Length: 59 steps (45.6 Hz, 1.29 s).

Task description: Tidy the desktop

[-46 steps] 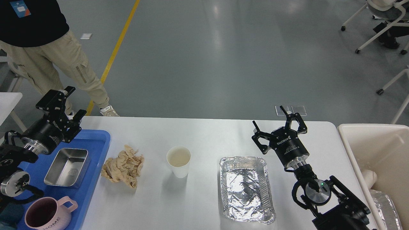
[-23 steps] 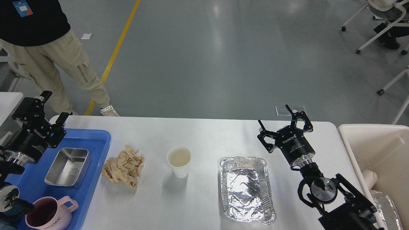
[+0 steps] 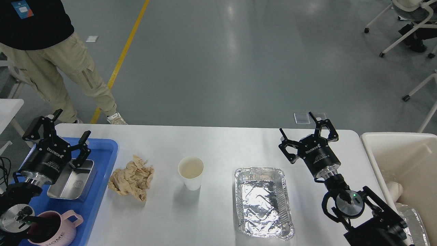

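Note:
The white desktop (image 3: 218, 143) holds a crumpled brown paper (image 3: 131, 177), a white paper cup (image 3: 191, 172) standing upright and an empty foil tray (image 3: 263, 201). My left gripper (image 3: 72, 125) is open and empty above the back of the blue tray (image 3: 102, 153), over a steel box (image 3: 73, 178). My right gripper (image 3: 296, 124) is open and empty above the desktop, behind the foil tray's right end.
A pink mug (image 3: 53, 228) stands at the front of the blue tray. A beige bin (image 3: 403, 160) with rubbish in it stands off the desktop's right edge. A person (image 3: 51, 58) stands beyond the far left corner. Chairs stand far back right.
My left gripper has swung left and then back right and lower, over the blue tray. My right gripper has drifted slightly right and stayed open.

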Tool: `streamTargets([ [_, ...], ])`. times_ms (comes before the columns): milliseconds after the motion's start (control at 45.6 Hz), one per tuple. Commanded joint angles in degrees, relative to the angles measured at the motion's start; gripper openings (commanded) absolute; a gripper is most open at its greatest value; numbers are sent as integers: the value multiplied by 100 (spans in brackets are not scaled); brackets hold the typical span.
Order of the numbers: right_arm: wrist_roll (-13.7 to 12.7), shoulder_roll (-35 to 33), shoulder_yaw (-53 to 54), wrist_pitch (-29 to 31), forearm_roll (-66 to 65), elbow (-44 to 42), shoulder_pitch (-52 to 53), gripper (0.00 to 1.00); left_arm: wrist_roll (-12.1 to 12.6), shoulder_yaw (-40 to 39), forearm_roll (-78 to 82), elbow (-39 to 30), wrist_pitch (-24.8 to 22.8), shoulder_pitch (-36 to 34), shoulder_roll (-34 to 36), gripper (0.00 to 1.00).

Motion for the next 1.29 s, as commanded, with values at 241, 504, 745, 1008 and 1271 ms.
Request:
streamTargets([
  [241,0,-714,474,455,37,124,-28,100,124,-252,-178,-43,-75,134,-85,97],
  [504,9,-1671,193,-716,-217,642,-10,100,124,-270,-178,-43,-102,134,-234,97],
  [745,343,-3182,-35,111,-1623,1423,-423,100,124,-270,-186,-16,-119,82,-436,97],
  [1008,281,-5336,-826,85,-2300,2619,-845,100,159,-217,-178,-8,-110,-41,-612,97],
  [1271,255,-7471,-1477,199,-2573,3524,-889,100,238,-138,-178,54,-102,-235,-629,97],
])
